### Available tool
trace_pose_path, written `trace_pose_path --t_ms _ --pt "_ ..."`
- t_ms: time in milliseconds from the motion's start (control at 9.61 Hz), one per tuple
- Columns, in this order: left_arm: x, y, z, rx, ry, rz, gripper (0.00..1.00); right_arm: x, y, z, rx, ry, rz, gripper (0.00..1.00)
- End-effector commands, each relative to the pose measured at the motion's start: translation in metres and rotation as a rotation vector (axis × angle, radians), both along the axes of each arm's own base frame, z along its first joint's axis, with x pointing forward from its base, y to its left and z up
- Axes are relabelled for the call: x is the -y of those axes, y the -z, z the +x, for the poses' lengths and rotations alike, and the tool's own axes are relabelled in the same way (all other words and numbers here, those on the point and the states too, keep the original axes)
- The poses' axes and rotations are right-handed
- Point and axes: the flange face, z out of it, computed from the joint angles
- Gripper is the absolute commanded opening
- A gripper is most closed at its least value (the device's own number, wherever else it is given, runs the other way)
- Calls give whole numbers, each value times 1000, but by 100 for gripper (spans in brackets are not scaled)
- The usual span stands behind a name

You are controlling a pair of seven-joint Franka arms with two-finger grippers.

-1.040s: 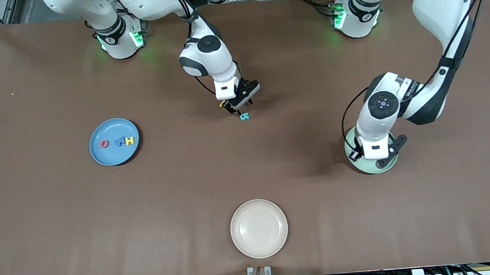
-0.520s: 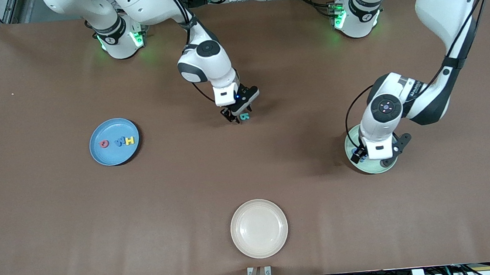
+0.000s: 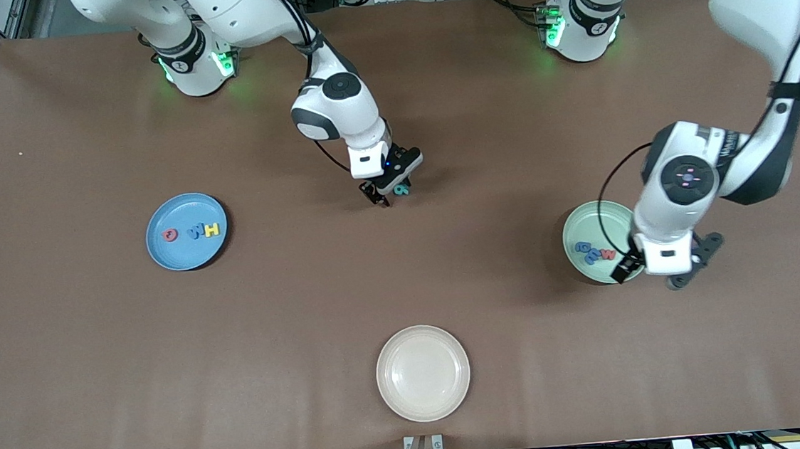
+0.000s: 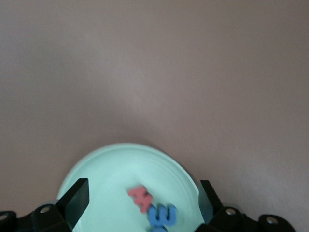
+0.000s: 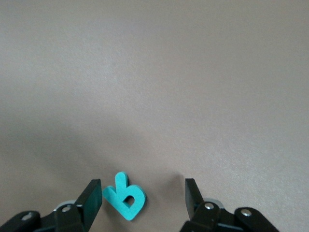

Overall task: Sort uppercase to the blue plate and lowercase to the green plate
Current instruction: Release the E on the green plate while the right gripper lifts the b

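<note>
The teal-green R lies flat on the brown table near the middle. My right gripper is low around it and open. In the right wrist view the R lies between the fingers, close to one of them. The blue plate holds the red Q, blue M and yellow H. The green plate holds two blue letters and a red one. My left gripper is open and empty over that plate's rim. No yellow lowercase letter shows.
A cream plate sits near the table's front edge, in the middle, with nothing on it. Both arm bases stand along the table's back edge.
My left gripper has moved off the green plate toward the left arm's end, uncovering the letters on it. My right gripper has moved in on the teal R.
</note>
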Motion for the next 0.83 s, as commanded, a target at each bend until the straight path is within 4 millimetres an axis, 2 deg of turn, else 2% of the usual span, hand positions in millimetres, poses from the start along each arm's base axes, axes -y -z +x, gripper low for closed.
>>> trace_pose_path --t_ms 0,312,520,728 --pt "-19 -35 15 -41 97 52 100 -6 2 2 -5 25 11 79" --pt "-28 -69 20 -46 119 74 100 -9 15 -6 -15 9 -4 80" --pt "-46 -98 15 -70 142 57 100 -17 14 -11 -21 32 10 80" --pt "-49 -130 4 -89 146 6 100 -19 13 -11 -19 36 13 78"
